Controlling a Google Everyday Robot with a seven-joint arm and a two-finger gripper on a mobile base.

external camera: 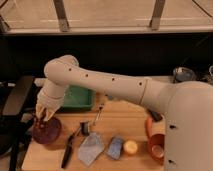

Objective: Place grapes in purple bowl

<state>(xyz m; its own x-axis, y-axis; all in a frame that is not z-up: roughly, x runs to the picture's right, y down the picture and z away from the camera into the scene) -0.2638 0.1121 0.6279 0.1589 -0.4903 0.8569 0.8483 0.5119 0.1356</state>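
The purple bowl (47,132) sits at the front left of the wooden table (117,125). My gripper (44,115) hangs at a slant over the bowl's far rim, at the end of the white arm that reaches across from the right. It is opening and has let go of the grapes (43,120), a small dark reddish cluster below the fingers, in the bowl. The lower part of the cluster blends with the dark bowl.
A green tray (77,98) lies just behind and right of the bowl. A black-handled tool (67,150), a grey cloth (91,148), a blue sponge (115,147), a yellow piece (130,146), an orange bowl (157,147) and an orange carrot-like piece (149,125) lie along the front. A dark chair (17,102) stands at left.
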